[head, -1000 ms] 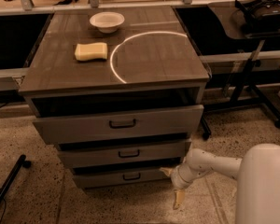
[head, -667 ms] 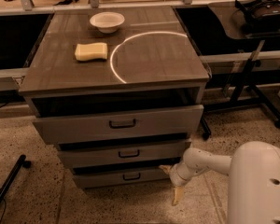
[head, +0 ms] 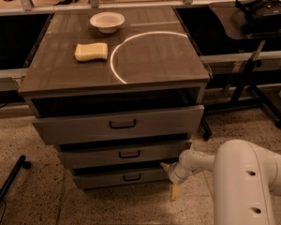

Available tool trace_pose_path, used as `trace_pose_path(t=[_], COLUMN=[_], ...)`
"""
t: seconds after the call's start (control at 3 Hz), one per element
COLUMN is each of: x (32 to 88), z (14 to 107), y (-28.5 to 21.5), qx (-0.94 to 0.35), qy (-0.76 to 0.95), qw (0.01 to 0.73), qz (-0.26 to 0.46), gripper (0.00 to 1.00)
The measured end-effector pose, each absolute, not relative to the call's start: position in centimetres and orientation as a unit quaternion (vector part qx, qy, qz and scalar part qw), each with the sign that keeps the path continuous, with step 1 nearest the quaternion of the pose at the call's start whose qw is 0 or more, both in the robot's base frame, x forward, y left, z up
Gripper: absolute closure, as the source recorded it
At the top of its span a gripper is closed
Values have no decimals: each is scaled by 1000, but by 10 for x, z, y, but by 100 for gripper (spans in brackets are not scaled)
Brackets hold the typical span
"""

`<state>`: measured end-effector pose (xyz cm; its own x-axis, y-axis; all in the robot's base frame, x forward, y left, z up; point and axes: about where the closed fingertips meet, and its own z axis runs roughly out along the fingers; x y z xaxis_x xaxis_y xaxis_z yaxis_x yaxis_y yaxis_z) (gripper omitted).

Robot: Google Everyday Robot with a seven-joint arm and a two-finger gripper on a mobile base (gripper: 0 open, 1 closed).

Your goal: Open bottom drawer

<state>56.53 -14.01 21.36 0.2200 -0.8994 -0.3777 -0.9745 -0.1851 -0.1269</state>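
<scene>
Bottom drawer (head: 107, 178) work starts from our tool (head: 170, 179), which hangs low at the right end of that front, just off the desk's lower right corner and near the floor. Its 2 pale fingers (head: 174, 191) stand apart, 1 tipped toward the drawer's end and 1 pointing down, and we see nothing held between them.

Compared with a second ago, the tool sits in nearly the same spot, perhaps a touch nearer the desk. Our big white arm link (head: 246, 182) behind it now fills more of the lower right and reaches further left. We judge this to be the arm settling its pose, not a pull. The bottom drawer looks just as shut as it did then, and its small dark handle (head: 131, 176) is untouched, some way left of the tool.

Above it, the middle drawer (head: 98, 157) and the top drawer (head: 84, 128) each stand a little further out, like steps, and are unchanged. So the task is at its start. We think the next move calls for bringing the tool left to the handle and closing on it before any pull.

On the desk (head: 178, 64) top lie a white bowl (head: 107, 20) and a yellow sponge (head: 91, 51), well apart from the work.
</scene>
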Motion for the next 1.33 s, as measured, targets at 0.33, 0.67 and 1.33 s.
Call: trace_pose_path(t=[0.33, 0.67, 1.33], x=[573, 581, 607], z=[201, 193, 167], y=[-142, -145, -134], qx=[-757, -755, -757], qy=[625, 631, 627], qw=[168, 166, 171], qz=[89, 72, 75], gripper=[0, 0, 1])
